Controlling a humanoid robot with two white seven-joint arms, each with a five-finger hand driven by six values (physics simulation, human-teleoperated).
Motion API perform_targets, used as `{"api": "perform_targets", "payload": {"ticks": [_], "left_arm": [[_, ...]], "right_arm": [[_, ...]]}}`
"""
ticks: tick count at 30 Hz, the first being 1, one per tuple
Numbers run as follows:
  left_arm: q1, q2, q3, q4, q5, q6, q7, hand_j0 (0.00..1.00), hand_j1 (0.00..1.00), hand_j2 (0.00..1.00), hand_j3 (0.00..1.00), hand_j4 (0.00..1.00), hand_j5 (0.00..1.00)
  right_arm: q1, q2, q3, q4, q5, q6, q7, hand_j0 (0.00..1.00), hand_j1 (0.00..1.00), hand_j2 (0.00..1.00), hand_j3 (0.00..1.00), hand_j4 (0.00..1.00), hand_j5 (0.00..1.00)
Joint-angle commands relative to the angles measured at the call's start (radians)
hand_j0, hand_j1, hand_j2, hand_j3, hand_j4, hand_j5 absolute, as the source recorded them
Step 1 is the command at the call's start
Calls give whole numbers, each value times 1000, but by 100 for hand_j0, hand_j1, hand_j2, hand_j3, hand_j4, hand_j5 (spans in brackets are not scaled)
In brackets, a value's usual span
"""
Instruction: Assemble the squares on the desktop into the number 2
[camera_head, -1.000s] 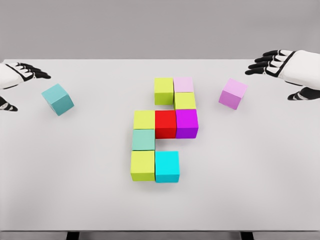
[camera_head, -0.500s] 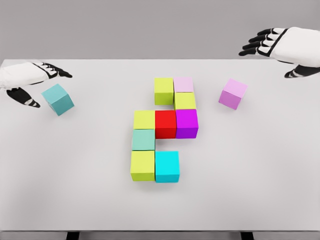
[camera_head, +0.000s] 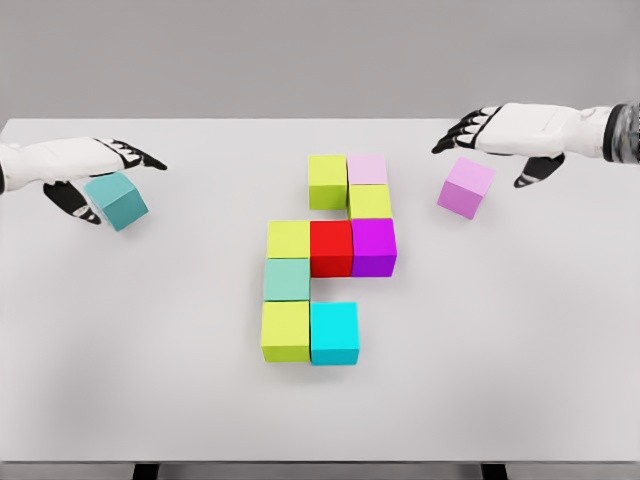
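Both open, empty hands, left hand (camera_head: 85, 165) over the teal cube (camera_head: 116, 199) and right hand (camera_head: 500, 133) over the violet cube (camera_head: 466, 187), are hovering (reach step); closing around each comes next.

No readable text, labels, brands or signs anywhere. The cubes' faces were plain colour, no print; the desk (camera_head: 520, 340) surface was blank too. Only number-like thing: the cluster of cubes (camera_head: 330, 262) mid-desk, laid out roughly like a digit 2, incomplete. That's an arrangement, not printed. Render res. was low, so v. fine marks, if any, possibly couldn't be made out.
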Motion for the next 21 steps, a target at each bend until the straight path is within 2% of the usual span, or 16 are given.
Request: {"api": "perform_targets", "payload": {"ticks": [1, 3, 4, 8, 14, 16, 18, 21], "left_arm": [[0, 0, 2, 16, 3, 2, -2, 100, 100, 100, 100, 100, 100], [0, -7, 1, 16, -3, 2, -2, 100, 100, 100, 100, 100, 100], [-14, -8, 2, 19, -34, 2, -2, 100, 100, 100, 100, 100, 100], [-20, -10, 24, 32, -80, 2, -2, 100, 100, 100, 100, 100, 100], [-26, -25, 27, 39, -139, 2, -2, 100, 100, 100, 100, 100, 100], [-28, -25, 27, 39, -152, 2, -2, 99, 99, 99, 99, 99, 99], [-29, -29, 28, 65, -172, 2, -2, 98, 98, 98, 98, 98, 98], [-29, -65, 50, 110, -213, 2, -2, 97, 97, 97, 97, 97, 97]], "right_arm": [[0, 17, 27, 22, -3, 3, 0, 100, 100, 100, 100, 100, 100], [-17, 31, 45, 54, -2, 3, 0, 100, 100, 100, 100, 100, 100], [-29, 48, 54, 88, 10, 3, 0, 100, 100, 100, 100, 100, 100], [-43, 59, 93, 96, 26, 3, 0, 100, 100, 100, 100, 100, 100], [-58, 80, 103, 99, 63, 3, 0, 100, 100, 100, 100, 100, 100], [-72, 92, 108, 125, 63, 3, 0, 100, 100, 100, 100, 100, 100], [-87, 111, 116, 171, 81, 3, 0, 100, 100, 100, 100, 100, 100], [-89, 111, 117, 192, 98, 3, 0, 100, 100, 100, 100, 100, 100]]}}
